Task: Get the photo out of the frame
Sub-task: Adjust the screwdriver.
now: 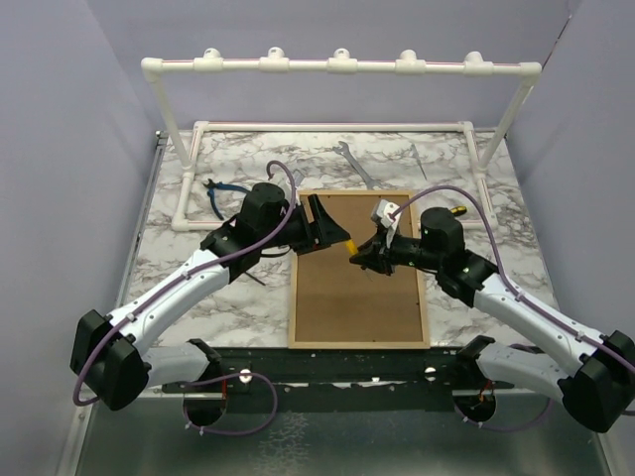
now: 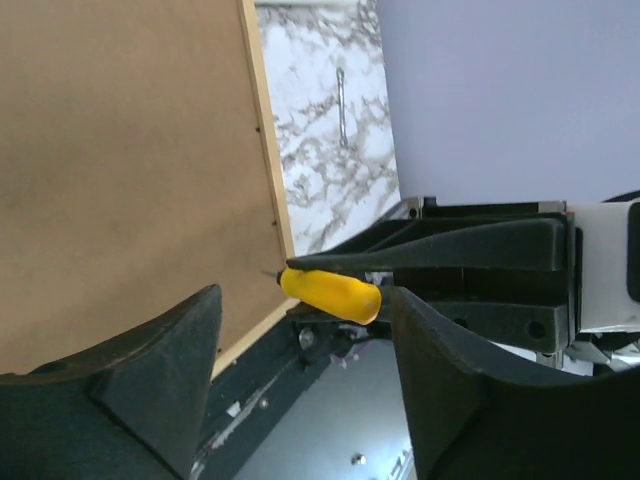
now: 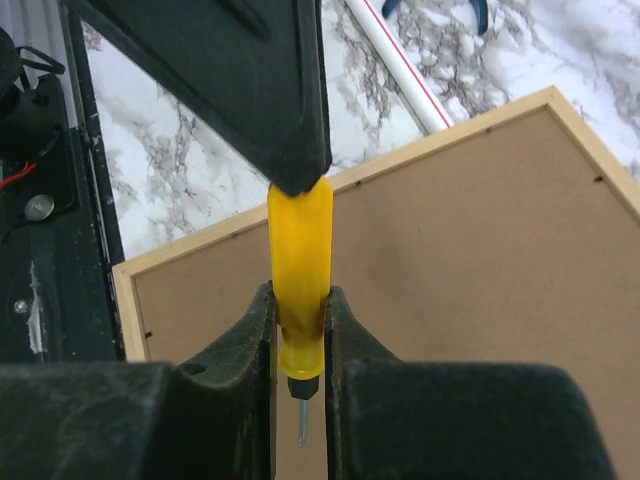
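Brown fibreboard back with thin light-wood edging: large rectangular picture frame (image 1: pixel 357 297), lying flat and back-up on white, grey-veined marble desk (image 1: pixel 248 307), directly beneath both sets of jaws.

Left gripper (image 1: pixel 332 233): black two-finger unit, jaws spread wide and gripping nothing, hanging over the frame's far left part. Butt end of the screwdriver handle between these jaws in the left wrist view, nearer one finger than the other. One black fingertip (image 3: pixel 295 160) right at that butt end in the right wrist view, contact not certain.

Right gripper (image 3: pixel 298 300): black two-finger unit, jaws pinched on small screwdriver (image 3: pixel 298 270) with translucent yellow plastic handle and short metal shank. Grip on the shank end of the handle, both pads flat against it. Shank poking out behind the right jaws, toward the wrist. Handle above the fibreboard, bridging the gap between the two sets of jaws.

Beyond the jaws, past the frame's far edge:
- white PVC pipe rack (image 1: pixel 337 64), raised top bar with five tee fittings, base rail on the desk
- open-ended metal wrench (image 1: pixel 352 164), flat on the desk
- slim metal tool (image 1: pixel 417 159), kind not clear

Left of the left jaws, apart from the frame: blue-handled pliers (image 1: pixel 220 193).
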